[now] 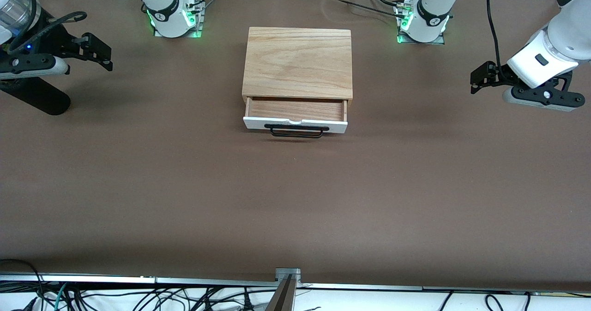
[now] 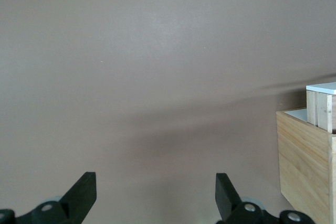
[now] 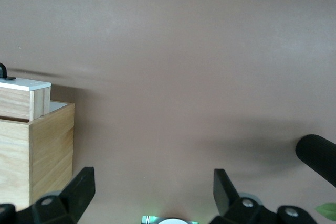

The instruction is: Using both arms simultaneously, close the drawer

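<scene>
The drawer (image 1: 295, 110) stands partly pulled out of the light-wood box (image 1: 298, 62) in the middle of the table. Its white front panel (image 1: 295, 124) and black bar handle (image 1: 296, 131) face the front camera, and its brown inside is bare. My left gripper (image 1: 483, 76) hangs open over bare table at the left arm's end, well apart from the box. My right gripper (image 1: 96, 52) hangs open over bare table at the right arm's end. Each wrist view shows open fingers (image 2: 84, 192) (image 3: 81, 190) holding nothing, with the drawer (image 2: 321, 88) (image 3: 21, 95) at the side.
A brown cloth (image 1: 295, 200) covers the whole table. A black cylinder (image 1: 39, 99) lies at the right arm's end, below my right gripper. The arm bases (image 1: 173, 18) (image 1: 422, 22) glow green beside the box's back. Cables run along the table's near edge (image 1: 138, 297).
</scene>
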{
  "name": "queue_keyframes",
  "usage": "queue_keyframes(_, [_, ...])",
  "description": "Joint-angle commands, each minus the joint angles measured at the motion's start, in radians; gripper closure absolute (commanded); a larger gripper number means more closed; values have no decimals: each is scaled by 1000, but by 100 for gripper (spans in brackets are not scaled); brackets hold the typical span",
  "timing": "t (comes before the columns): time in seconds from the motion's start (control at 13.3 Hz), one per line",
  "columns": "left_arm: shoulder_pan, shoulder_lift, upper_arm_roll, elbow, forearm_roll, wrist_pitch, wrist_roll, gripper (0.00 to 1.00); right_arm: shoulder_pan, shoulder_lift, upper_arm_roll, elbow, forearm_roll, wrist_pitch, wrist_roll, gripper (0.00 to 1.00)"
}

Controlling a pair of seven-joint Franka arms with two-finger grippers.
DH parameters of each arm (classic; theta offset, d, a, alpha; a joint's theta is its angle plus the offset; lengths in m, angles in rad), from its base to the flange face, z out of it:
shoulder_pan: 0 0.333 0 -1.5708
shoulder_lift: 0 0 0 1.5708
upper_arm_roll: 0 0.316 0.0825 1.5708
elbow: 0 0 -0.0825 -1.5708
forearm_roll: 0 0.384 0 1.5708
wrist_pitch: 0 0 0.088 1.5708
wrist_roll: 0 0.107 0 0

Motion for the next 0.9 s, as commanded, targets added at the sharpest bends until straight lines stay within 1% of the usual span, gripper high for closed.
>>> queue_keyframes(0.0, [-1, -14, 0, 1, -11, -11, -4, 0, 2, -1, -1, 14, 13, -51, 5, 0])
queue_keyframes(0.75, [-1, -14, -6, 4, -13, -14, -2, 0, 0, 8, -1, 20, 10, -49, -14, 0])
queue_keyframes(0.82, [-1, -12, -5, 18, -13, -15, -2, 0, 0, 8, -2, 20, 10, -49, -14, 0])
